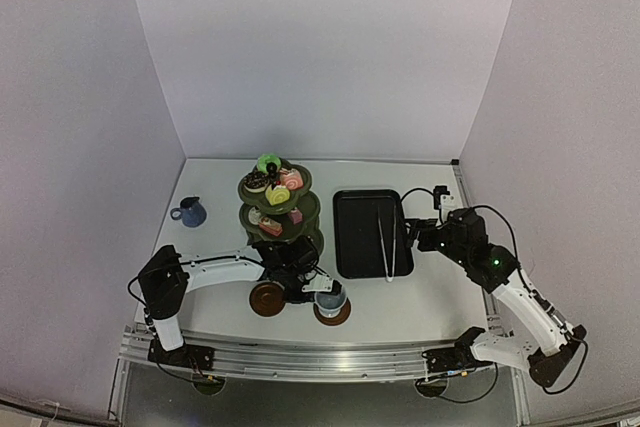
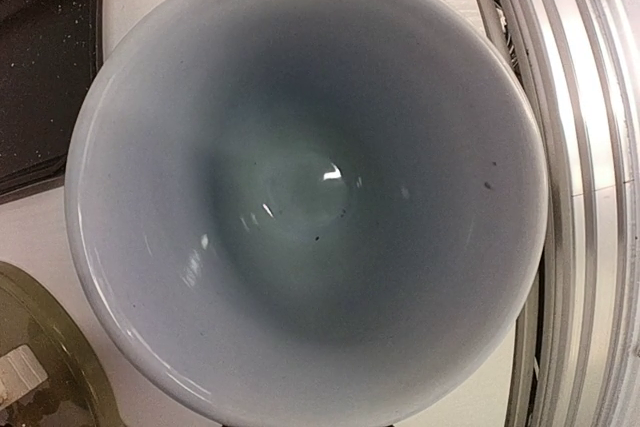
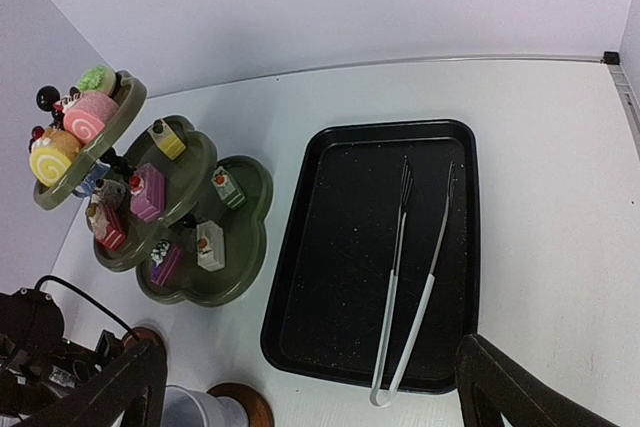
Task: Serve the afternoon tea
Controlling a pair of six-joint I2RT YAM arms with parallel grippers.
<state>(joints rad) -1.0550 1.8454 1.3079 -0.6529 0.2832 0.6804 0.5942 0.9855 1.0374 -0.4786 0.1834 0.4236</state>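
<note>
The white cup (image 1: 331, 301) sits over a round brown saucer (image 1: 333, 314) near the front edge; it fills the left wrist view (image 2: 300, 197), seen from above. My left gripper (image 1: 317, 287) is shut at the cup's rim, its fingers hidden under the cup. A second saucer (image 1: 266, 298) lies bare just to the left. The olive-green three-tier stand (image 1: 281, 204) carries small cakes (image 3: 88, 117) on all tiers (image 3: 250, 247). The dark-blue jug (image 1: 189, 212) stands at the far left. My right gripper (image 3: 310, 347) hangs open and holds nothing, above the tray's right side (image 1: 425, 234).
A black rectangular tray (image 1: 360, 237) lies right of the stand with metal tongs (image 1: 388, 242) in it (image 3: 405, 327). The metal rail (image 2: 590, 147) of the table's front edge runs close beside the white cup. White walls enclose the table on three sides.
</note>
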